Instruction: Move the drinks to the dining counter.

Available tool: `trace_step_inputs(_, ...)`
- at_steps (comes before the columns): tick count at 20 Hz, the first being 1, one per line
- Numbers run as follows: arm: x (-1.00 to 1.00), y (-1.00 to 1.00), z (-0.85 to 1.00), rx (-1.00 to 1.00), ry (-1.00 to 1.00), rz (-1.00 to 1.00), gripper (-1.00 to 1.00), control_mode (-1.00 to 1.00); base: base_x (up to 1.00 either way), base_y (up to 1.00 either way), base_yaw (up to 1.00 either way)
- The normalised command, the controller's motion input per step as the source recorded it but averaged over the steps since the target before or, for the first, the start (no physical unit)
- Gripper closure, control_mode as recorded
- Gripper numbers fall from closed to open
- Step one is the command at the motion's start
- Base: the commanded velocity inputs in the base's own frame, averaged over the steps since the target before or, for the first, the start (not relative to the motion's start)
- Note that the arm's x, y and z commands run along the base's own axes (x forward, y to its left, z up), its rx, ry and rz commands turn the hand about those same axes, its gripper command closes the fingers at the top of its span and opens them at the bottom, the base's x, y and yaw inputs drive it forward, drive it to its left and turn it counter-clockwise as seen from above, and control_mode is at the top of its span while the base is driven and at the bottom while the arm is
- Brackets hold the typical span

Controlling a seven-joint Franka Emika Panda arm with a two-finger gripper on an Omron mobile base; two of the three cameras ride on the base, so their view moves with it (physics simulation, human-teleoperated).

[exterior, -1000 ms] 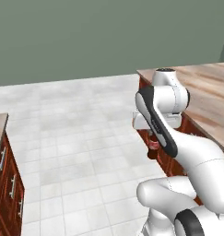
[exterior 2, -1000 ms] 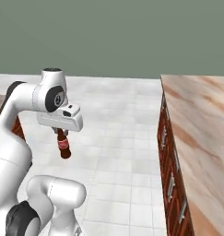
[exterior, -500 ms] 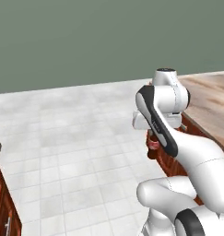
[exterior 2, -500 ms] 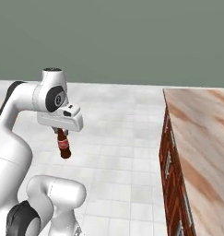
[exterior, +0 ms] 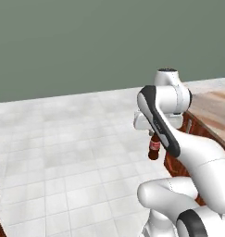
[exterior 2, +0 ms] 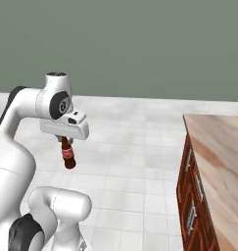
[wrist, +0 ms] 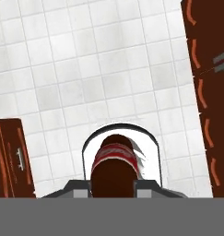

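Cola bottle (exterior 2: 68,156) hangs upright below the pincer (exterior 2: 65,140), pinched at its neck; carry it level and steady toward the worktop (exterior 2: 219,162) alongside.

Glossy white Franka arm with rounded, bulbous link shells, a black curved band along the forearm, dark caps at the joints, a boxy white hand (exterior 2: 66,141) housing, and a black ring low on the base.
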Motion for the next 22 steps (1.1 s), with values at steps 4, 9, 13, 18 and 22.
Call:
trace_step_inputs(4,0.00,0.00,0.00,0.00,0.00,0.00,1.00,1.00,1.00,0.59,0.11)
trace_step_inputs(9,0.00,0.00,0.00,0.00,0.00,0.00,1.00,1.00,1.00,0.15,0.37)
trace_step_inputs(13,0.00,0.00,0.00,0.00,0.00,0.00,1.00,1.00,1.00,0.00,0.71)
trace_step_inputs(18,0.00,0.00,0.00,0.00,0.00,0.00,1.00,1.00,1.00,-0.02,0.77)
trace_step_inputs(22,0.00,0.00,0.00,0.00,0.00,0.00,1.00,1.00,0.93,-0.03,0.82)
